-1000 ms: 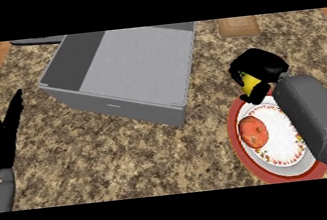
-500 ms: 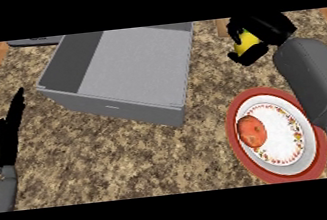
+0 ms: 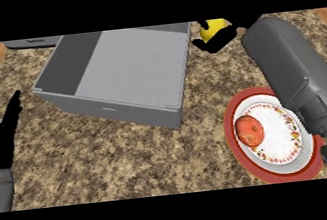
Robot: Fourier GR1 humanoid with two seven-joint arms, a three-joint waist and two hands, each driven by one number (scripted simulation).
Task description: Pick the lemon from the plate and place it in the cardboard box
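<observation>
My right hand is at the top of the view, just right of the box's far right corner, with its fingers curled round the yellow lemon. The lemon is partly hidden by the fingers and the view's top. The grey open box stands at the upper left, nothing visible inside it. The red-rimmed white plate lies at the lower right, with a red-orange fruit on its left side. My left hand rests open at the left edge, fingers up.
My grey right forearm runs from the lower right up over the plate's right part. A grey object peeks out behind the box at the top left. Wooden strips border the speckled counter at both sides.
My right hand has lifted the lemon off the plate and carried it up and to the left, toward the box's far right corner. The left hand has stayed still.
</observation>
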